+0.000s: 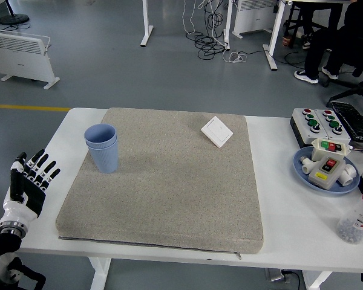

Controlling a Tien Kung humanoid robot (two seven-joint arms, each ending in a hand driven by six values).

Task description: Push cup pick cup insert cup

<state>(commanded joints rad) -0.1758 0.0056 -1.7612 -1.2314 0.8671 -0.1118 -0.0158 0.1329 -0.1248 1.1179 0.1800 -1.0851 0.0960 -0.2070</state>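
two nested cups (101, 147) (blue), one switch plate (217, 131)

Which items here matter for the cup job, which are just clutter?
Job:
nested blue cups, upright on the grey mat
left hand, fingers spread, holding nothing, at the table's left edge

Clutter:
white switch plate
button box
blue plate of switch parts
red-capped bottle

No text, label, brand or number can be read on anything here; any print is too small to read.
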